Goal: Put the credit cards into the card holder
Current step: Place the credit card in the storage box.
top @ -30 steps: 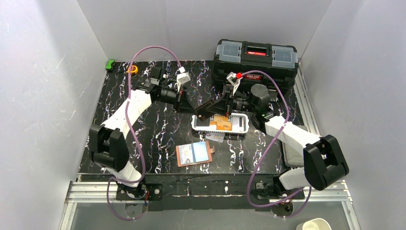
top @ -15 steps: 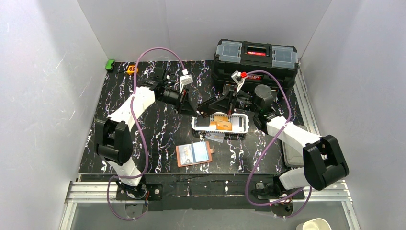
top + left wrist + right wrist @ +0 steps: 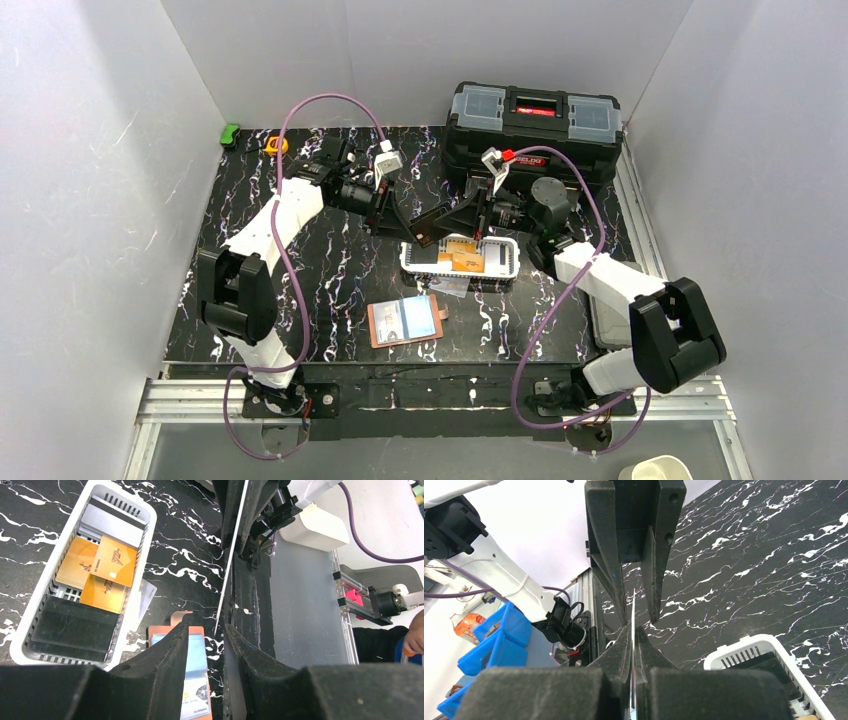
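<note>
My right gripper is shut on a black credit card and holds it in the air above the left end of a white basket. In the right wrist view the card shows edge-on between my shut fingers. My left gripper is open and faces it, its fingers either side of the card's free end; I see no contact. The salmon card holder lies open near the front, a light blue card in it. Orange cards and black cards lie in the basket.
A black toolbox stands at the back right. A green object and a yellow one sit at the back left corner. A pale card lies on the table beside the basket. White walls enclose the table.
The left arm has barely moved, its open gripper still at the card's free end. The right gripper has kept hold of the card and shifted slightly.
</note>
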Motion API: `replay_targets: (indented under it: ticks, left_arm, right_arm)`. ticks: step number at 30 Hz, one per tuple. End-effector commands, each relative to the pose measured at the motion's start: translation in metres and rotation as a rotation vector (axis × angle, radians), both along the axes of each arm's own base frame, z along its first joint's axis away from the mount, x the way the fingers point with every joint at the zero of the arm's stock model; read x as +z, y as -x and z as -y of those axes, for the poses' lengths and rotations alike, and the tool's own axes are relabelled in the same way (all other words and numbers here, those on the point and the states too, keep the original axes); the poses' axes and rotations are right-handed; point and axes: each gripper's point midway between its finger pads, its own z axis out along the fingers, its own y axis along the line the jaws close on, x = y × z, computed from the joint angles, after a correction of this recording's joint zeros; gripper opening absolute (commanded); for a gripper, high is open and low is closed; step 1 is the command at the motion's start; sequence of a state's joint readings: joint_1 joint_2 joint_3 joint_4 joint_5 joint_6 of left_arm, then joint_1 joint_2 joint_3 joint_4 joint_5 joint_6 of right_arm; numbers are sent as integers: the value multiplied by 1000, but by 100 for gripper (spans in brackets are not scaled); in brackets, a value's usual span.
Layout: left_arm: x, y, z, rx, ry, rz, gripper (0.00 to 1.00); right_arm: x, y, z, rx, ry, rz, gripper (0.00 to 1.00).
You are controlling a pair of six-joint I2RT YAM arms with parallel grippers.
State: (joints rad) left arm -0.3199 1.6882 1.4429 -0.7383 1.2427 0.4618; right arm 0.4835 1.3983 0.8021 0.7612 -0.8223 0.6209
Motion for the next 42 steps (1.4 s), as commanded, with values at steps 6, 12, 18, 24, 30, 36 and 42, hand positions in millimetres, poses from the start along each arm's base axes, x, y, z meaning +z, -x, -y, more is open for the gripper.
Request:
replay_targets:
  ticks: [6, 12, 18, 24, 30, 36, 42]
  left_arm:
    - [23, 6, 1, -32, 67, 9, 19]
    - [22, 5, 1, -31, 58, 19, 7]
    - [23, 6, 4, -36, 58, 16, 8]
    - [21, 3, 6, -37, 55, 23, 3]
    - [7, -7, 9, -26, 33, 35, 0]
    - [-9, -16, 9, -28, 9, 58, 0]
    - [-27, -32, 12, -42, -19, 34, 0]
  right_arm:
    - [12, 0, -1, 18, -34, 45, 1]
    - [12, 0, -2, 21, -34, 44, 1]
    - [10, -2, -2, 17, -33, 37, 1]
    - [6, -3, -4, 13, -24, 29, 1]
    - [-6, -12, -5, -19, 0, -1, 4]
    - [-19, -27, 0, -84, 37, -23, 9]
    - [-39, -45, 8, -143, 71, -83, 50]
